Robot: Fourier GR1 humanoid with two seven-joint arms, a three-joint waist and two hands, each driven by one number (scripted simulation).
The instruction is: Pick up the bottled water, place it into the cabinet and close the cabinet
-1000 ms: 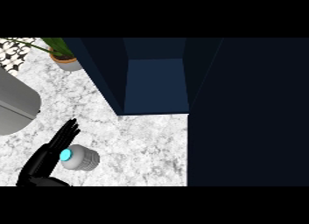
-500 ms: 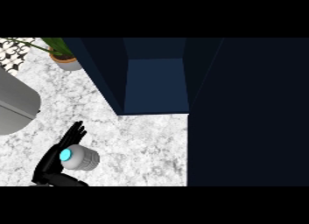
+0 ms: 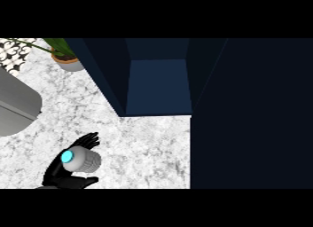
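We see one robot hand (image 3: 65, 174) at the lower left of the view, the left one, with its fingers (image 3: 87, 141) rising behind the bottle (image 3: 80, 160) and its thumb lying below it, so the bottle sits in the curl between them; we judge the hand to be still open round it, though contact on the hidden side cannot be checked. The right hand does not show at all. The bottle is seen from above, its cyan cap facing us and tipped slightly to the left, so its long axis runs nearly along our line of sight, close to upright. It lies over the marbled table (image 3: 139, 146), and we cannot tell whether it touches the surface or is just off it.

From the bottle, the cabinet (image 3: 157, 84) opening lies up and to the right, well apart, a blue recess between dark walls. The dark panel (image 3: 257, 115) right of the recess may be the open door, though we cannot be sure. So the coming move, as we judge it, is a grasp of the bottle, for a carry up and rightward into that recess, with the left hand the only one placed to do it
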